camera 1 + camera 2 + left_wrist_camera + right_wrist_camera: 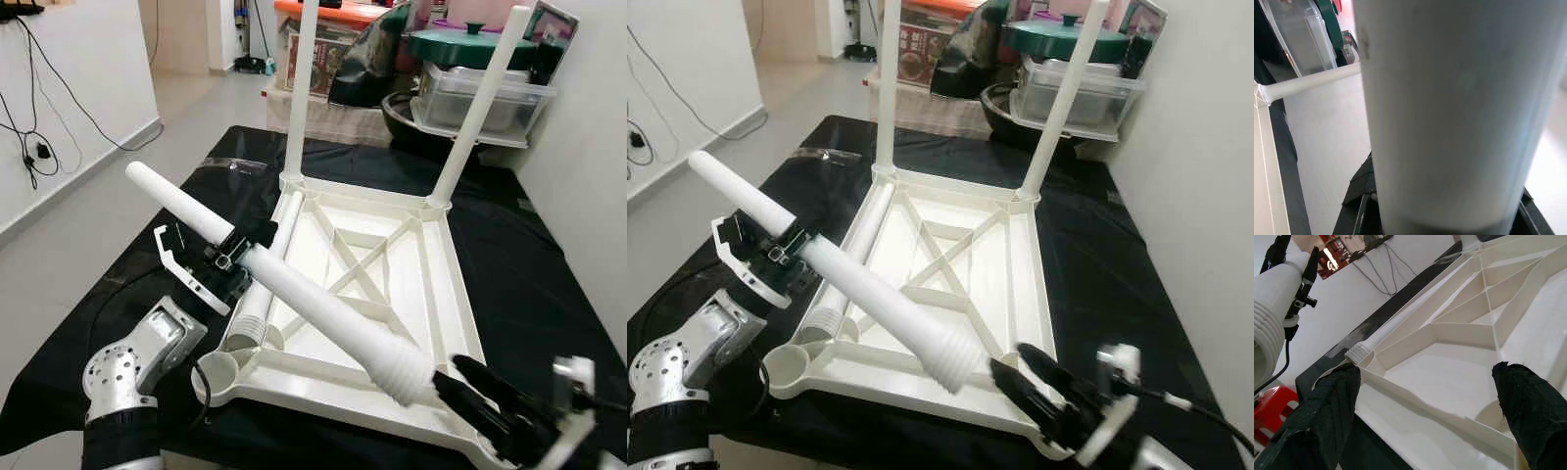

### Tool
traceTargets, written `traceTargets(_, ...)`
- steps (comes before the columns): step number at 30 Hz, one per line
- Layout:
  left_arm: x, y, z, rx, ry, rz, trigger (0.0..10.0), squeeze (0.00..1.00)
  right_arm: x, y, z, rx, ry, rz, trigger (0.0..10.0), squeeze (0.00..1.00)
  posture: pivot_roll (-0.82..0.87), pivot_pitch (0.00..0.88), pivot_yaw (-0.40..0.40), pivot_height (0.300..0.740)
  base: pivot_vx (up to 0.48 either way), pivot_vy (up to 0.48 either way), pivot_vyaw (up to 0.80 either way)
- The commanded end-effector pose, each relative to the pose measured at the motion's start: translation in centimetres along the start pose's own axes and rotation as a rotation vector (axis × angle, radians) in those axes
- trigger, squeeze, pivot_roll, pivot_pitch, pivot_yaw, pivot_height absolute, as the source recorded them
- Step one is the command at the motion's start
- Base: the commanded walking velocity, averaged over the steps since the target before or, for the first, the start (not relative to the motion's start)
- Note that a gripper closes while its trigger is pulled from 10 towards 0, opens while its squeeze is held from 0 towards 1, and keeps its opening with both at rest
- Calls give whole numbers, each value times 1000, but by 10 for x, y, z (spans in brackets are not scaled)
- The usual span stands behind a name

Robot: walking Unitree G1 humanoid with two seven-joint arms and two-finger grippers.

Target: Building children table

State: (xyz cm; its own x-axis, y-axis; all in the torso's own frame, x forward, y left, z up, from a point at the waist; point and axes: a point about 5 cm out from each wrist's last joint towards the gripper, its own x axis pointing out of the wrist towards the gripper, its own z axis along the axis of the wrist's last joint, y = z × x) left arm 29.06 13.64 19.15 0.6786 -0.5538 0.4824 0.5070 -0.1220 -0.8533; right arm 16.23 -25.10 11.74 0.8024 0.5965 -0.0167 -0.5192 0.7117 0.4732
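Left end effector (233,257) pinches the white leg (294,289) — right end effector (1034,387) spread beside its ribbed tip.

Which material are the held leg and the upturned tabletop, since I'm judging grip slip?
The leg in the left pincer looks like smooth matte white plastic, ridged at its end. The tabletop looks like moulded plastic too, with ribbed bracing underneath.

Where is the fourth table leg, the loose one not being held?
The loose leg lies inside the upturned tabletop along its left rim, threaded end near the empty near-left socket, beneath the leg gripped by the left gripper.
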Motion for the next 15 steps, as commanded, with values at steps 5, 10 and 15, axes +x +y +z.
traceTargets(5,7,0,-11,33,66,8,10000,0,-9,-9,17,-65,-3,-66,10000,1000,107,0,-116,740,0,0,0)
traceTargets(10,12,1,-15,110,140,33,10000,0,-4,-17,50,-161,-46,-102,10000,1000,106,0,-109,740,0,0,0)
traceTargets(15,14,2,-28,178,254,36,10000,0,7,-18,86,-227,-83,-118,10000,400,101,0,-109,740,0,0,0)
